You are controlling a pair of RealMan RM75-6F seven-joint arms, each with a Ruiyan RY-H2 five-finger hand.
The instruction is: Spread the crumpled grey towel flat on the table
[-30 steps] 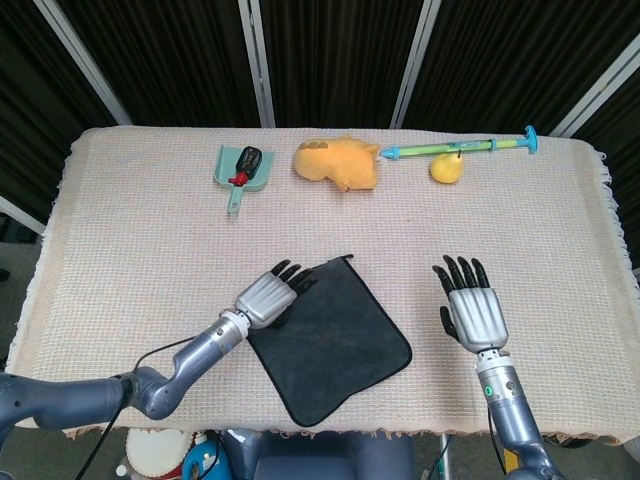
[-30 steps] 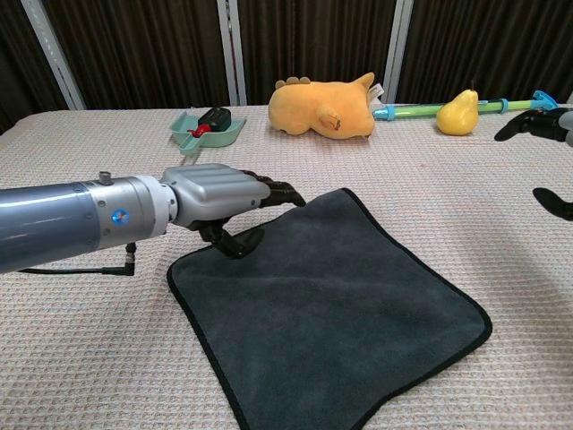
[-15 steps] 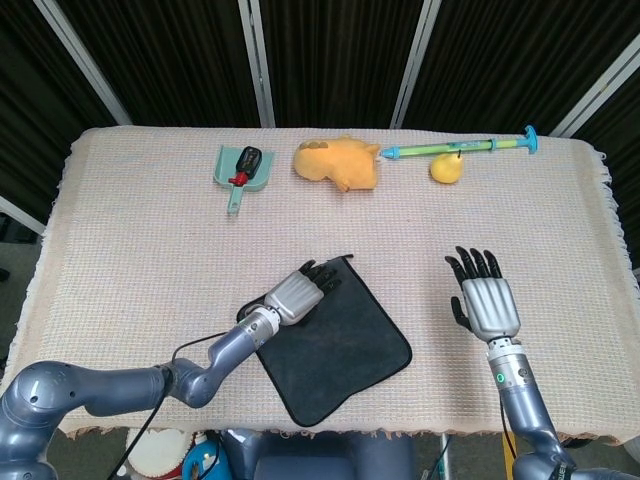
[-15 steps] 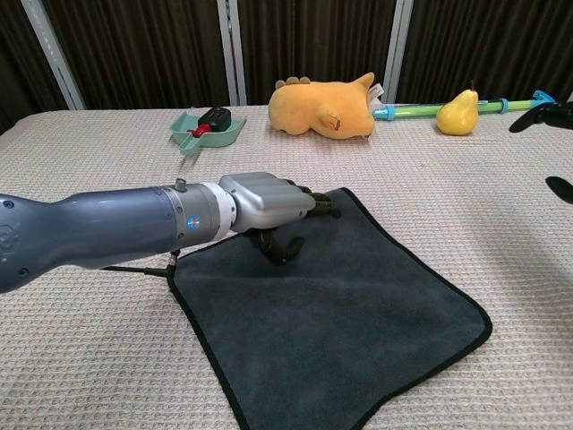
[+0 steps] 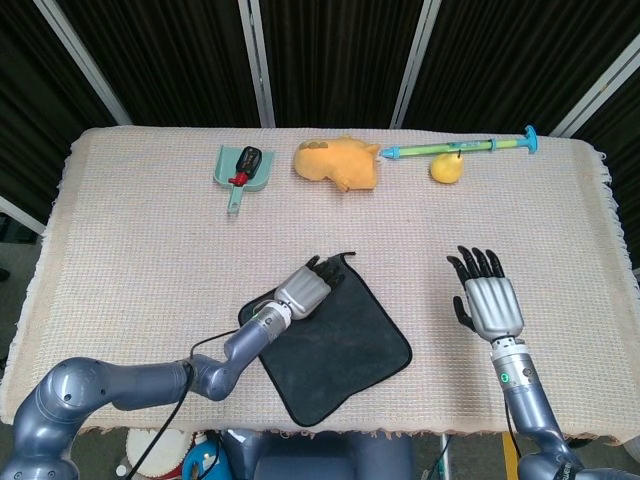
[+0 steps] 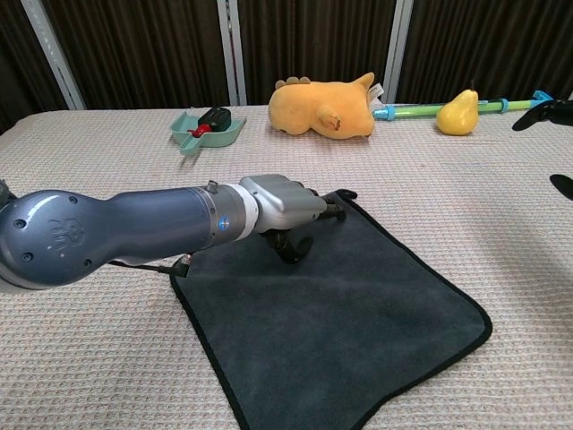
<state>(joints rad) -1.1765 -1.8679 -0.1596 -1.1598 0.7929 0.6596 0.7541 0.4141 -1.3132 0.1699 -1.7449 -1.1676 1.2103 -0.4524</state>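
The dark grey towel (image 5: 335, 345) lies nearly flat on the table's near middle, black-edged, turned like a diamond. Its far corner (image 6: 346, 193) is slightly lifted and puckered. My left hand (image 5: 305, 288) lies palm down on the towel's far-left part, fingers stretched toward that corner and the thumb pointing down onto the cloth (image 6: 293, 247). In the chest view the left hand (image 6: 282, 204) pinches no cloth that I can see. My right hand (image 5: 488, 305) hovers flat to the right of the towel, fingers apart, holding nothing. Only its fingertips (image 6: 548, 104) show in the chest view.
Along the far edge sit a green dustpan with a red-black brush (image 5: 240, 166), a yellow plush toy (image 5: 338, 163), a yellow pear (image 5: 446, 168) and a green-blue syringe toy (image 5: 460, 148). A woven beige cloth (image 5: 150, 250) covers the table.
My left hand has slid forward along the towel's far-left edge to its far corner, which now puckers slightly. The right hand has drifted a little to the right and farther away.
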